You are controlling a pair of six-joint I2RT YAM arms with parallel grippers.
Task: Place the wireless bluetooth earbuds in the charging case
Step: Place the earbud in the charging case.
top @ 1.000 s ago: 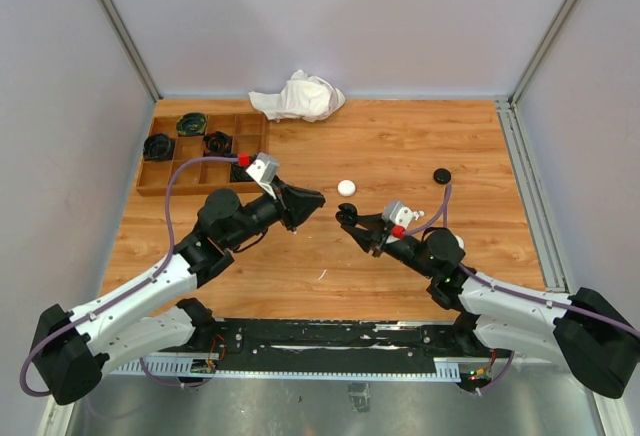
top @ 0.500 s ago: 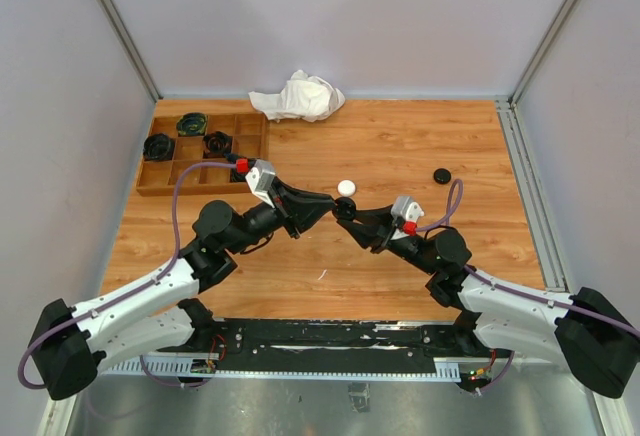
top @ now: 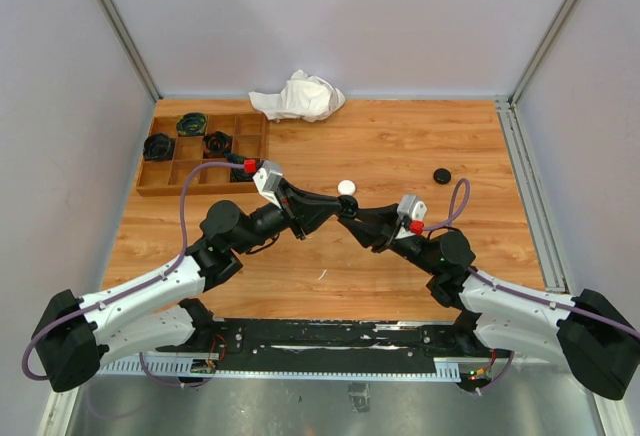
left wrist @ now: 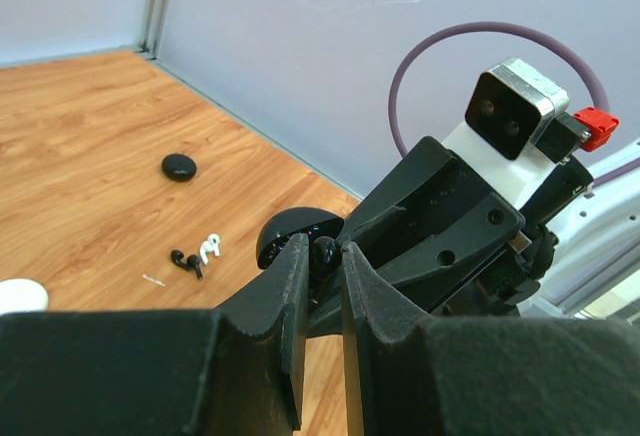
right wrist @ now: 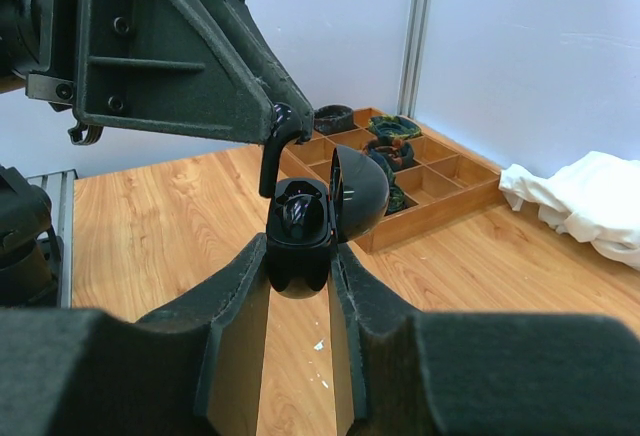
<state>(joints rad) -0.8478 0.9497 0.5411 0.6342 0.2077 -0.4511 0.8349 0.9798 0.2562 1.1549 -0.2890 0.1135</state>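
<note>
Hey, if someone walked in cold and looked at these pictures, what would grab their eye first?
The mid-air meeting over the table: the right tool grips an open black charging case, and the left tool holds a black earbud at its mouth. Next, the white cloth bunched at the far edge, and the wooden tray at the far left.

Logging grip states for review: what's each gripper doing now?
Left gripper: shut on a black earbud.
Right gripper: shut on the open black charging case.

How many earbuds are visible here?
5: a black earbud in the left gripper, at the right gripper's open case; two loose black earbuds and two white earbuds together on the table. The case may hide more.
</note>
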